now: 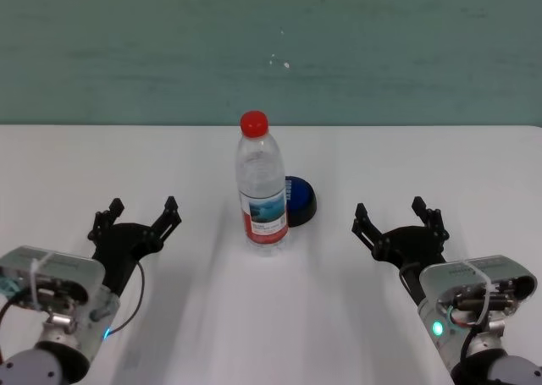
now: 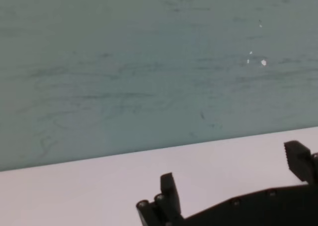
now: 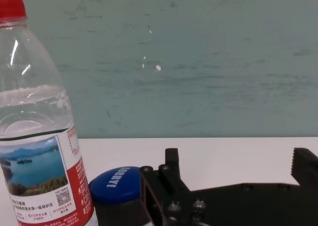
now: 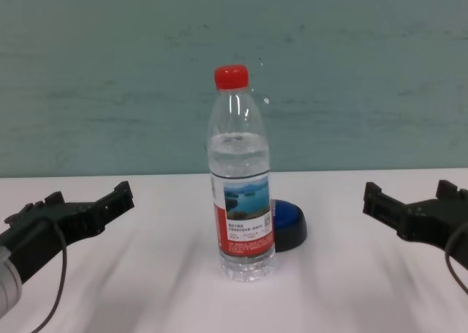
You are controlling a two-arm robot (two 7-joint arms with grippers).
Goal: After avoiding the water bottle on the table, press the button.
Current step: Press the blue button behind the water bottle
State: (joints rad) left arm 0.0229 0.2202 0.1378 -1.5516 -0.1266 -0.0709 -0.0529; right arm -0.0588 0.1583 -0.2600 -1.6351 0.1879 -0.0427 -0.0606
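At centre of the white tabletop [image 1: 127, 161] the water bottle [image 1: 262, 182] stands upright, red cap on. Just behind it, to its right, sits the blue button [image 1: 300, 200], partly hidden by the bottle. Left gripper [image 1: 141, 209] and right gripper [image 1: 392, 211] hover well apart on either side, jaws spread, holding nothing.

Red-capped water bottle [image 1: 262, 190], blue button [image 1: 300, 200]

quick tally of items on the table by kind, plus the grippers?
water bottle: 1
button: 1
Grippers: 2, left gripper and right gripper, both jaws open, parked either side
Total: 4, all over the table
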